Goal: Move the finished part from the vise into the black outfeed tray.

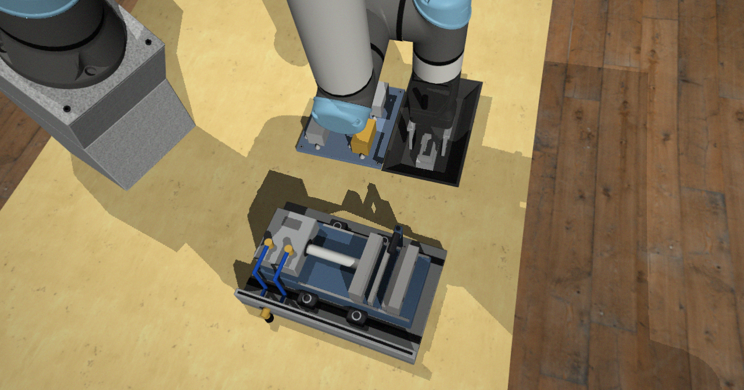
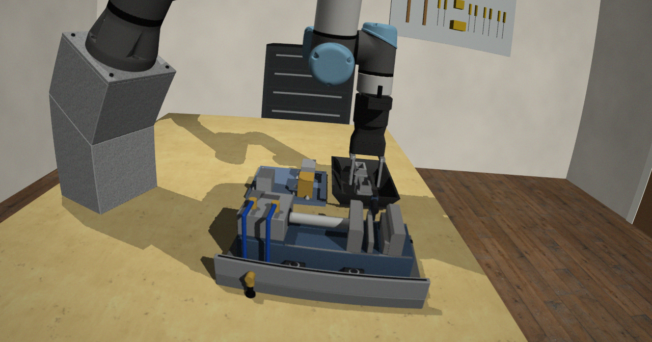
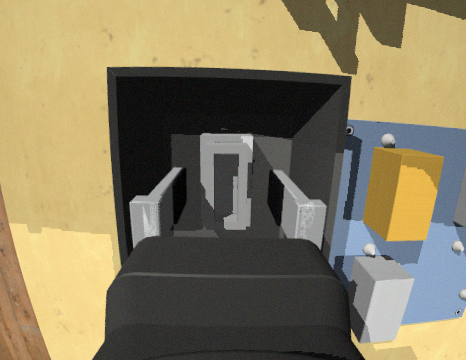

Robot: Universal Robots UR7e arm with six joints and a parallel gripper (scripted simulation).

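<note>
My gripper (image 1: 428, 147) (image 2: 364, 176) (image 3: 227, 186) is open and reaches down into the black outfeed tray (image 1: 469, 122) (image 2: 339, 167) (image 3: 143, 127). Its fingers stand apart on either side of the grey pocketed block (image 1: 427, 143) (image 2: 360, 168) (image 3: 241, 180), which rests on the tray floor. A second grey block (image 1: 425, 161) (image 2: 364, 187) lies just beyond it, on the side away from the vise. The vise (image 1: 364, 273) (image 2: 360, 232) stands in front of the tray, and nothing sits between its jaws.
A blue fixture plate (image 1: 307, 146) (image 2: 282, 176) (image 3: 420, 134) lies right beside the tray, with an orange block (image 1: 362, 140) (image 2: 304, 182) (image 3: 400, 194) and grey blocks (image 3: 380, 300) on it. The grey robot pedestal (image 1: 104, 111) (image 2: 104, 130) stands at the left. The table edge runs close on the tray's right.
</note>
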